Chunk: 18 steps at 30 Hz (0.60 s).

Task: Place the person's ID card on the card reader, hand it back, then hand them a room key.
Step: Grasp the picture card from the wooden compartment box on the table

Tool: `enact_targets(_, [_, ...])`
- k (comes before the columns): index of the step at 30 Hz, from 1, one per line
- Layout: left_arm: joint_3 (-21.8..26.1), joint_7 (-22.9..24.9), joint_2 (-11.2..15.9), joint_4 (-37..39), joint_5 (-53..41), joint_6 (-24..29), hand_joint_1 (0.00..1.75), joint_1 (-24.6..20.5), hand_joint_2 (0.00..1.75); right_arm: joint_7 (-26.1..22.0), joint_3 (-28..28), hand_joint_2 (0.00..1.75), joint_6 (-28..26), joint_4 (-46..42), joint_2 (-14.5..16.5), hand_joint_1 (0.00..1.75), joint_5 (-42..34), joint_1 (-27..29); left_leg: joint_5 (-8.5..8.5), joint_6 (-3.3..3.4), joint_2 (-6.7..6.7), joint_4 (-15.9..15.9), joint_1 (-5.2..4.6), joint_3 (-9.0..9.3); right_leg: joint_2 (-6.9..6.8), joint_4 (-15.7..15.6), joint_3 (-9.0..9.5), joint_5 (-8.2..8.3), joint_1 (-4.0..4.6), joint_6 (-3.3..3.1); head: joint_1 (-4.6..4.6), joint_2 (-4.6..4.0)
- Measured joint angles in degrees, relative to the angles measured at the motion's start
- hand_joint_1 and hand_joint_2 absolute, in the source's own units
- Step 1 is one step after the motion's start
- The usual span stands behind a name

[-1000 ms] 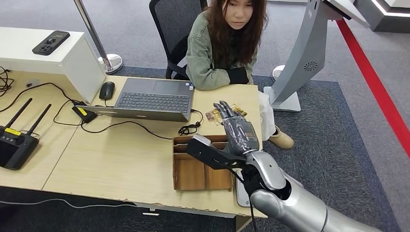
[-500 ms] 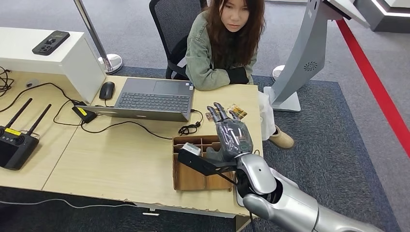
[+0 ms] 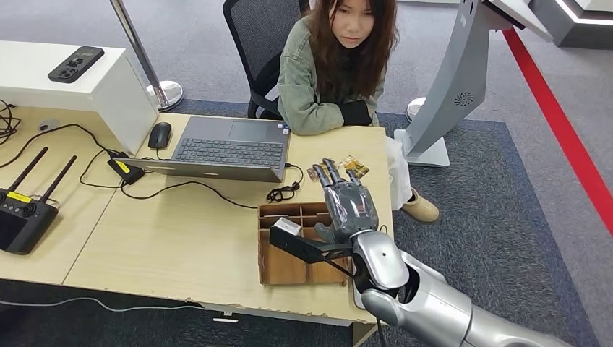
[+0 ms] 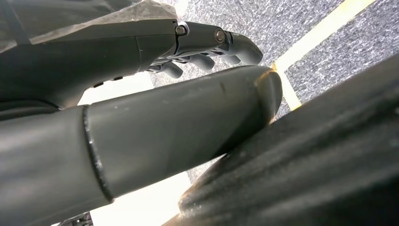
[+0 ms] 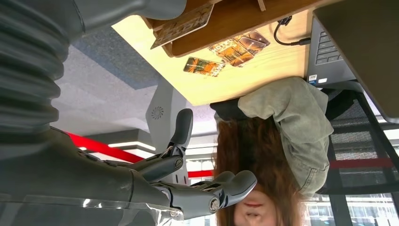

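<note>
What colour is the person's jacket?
Pale grey-green jacket, clearest in the head view.

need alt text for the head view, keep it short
The right robot hand, fingers spread and holding nothing, hovers over a cardboard tray on a wooden desk. A seated person watches from the far side, with cards and a laptop between.
</note>
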Motion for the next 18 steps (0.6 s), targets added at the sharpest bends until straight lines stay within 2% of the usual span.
enact_targets(8, [0.19, 2.38, -0.14, 0.00, 1.18, -0.19, 0.00, -0.08, 0.00, 0.52, 0.13, 1.75, -0.54, 0.93, -0.01, 0.00, 1.53, 0.27, 0.00, 0.00, 0.01, 0.00, 0.00, 0.02, 0.00, 0.00, 0.01, 0.00, 0.00, 0.00, 0.01, 0.00])
enact_targets(18, [0.43, 7.05, -0.14, -0.10, 3.14, 1.13, 0.00, -0.54, 0.00, 1.11, -1.46, 1.75, -6.42, 0.78, -1.67, 0.00, 5.43, 4.56, -0.01, 0.00, 0.03, 0.00, -0.01, 0.05, 0.01, 0.00, 0.03, 0.00, -0.01, 0.00, 0.01, 0.00])
